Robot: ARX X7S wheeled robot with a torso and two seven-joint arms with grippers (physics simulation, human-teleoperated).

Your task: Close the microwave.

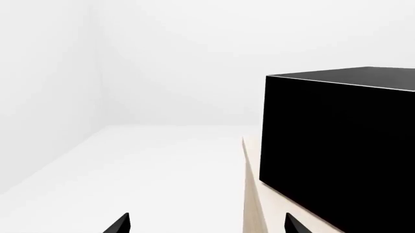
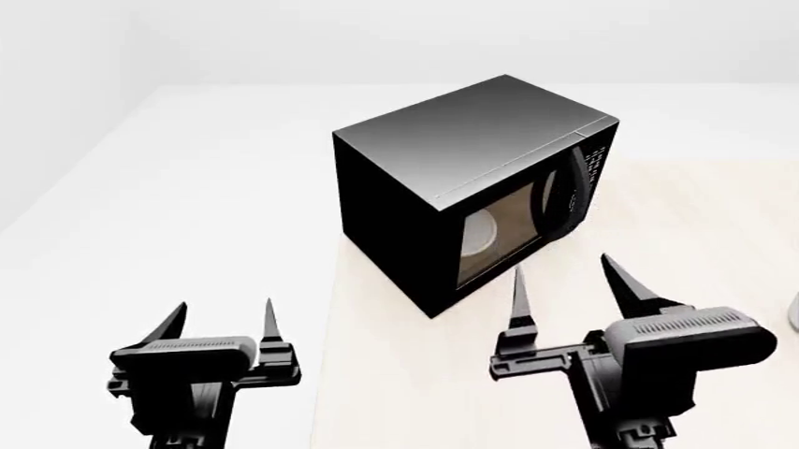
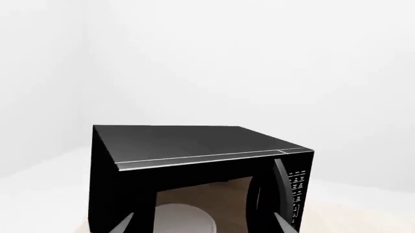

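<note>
The black microwave (image 2: 462, 178) stands on the beige table (image 2: 712, 271), its front turned to the right. Its windowed door (image 2: 500, 234) shows the white plate (image 2: 478, 234) behind it. The curved handle (image 2: 571, 187) and button panel (image 2: 597, 157) are at the far side of the front. I cannot tell if the door is fully flush. My right gripper (image 2: 562, 267) is open and empty, just in front of the door. The right wrist view shows the microwave (image 3: 194, 145) and plate (image 3: 178, 218) between the open gripper's (image 3: 204, 225) fingers. My left gripper (image 2: 225, 309) is open and empty, left of the table edge.
The left wrist view shows the microwave's black side (image 1: 337, 145) and the table's left edge (image 1: 251, 194) between my open left gripper (image 1: 207, 225) fingers. White floor and walls surround the table. A pale object (image 2: 794, 313) sits at the head view's right edge.
</note>
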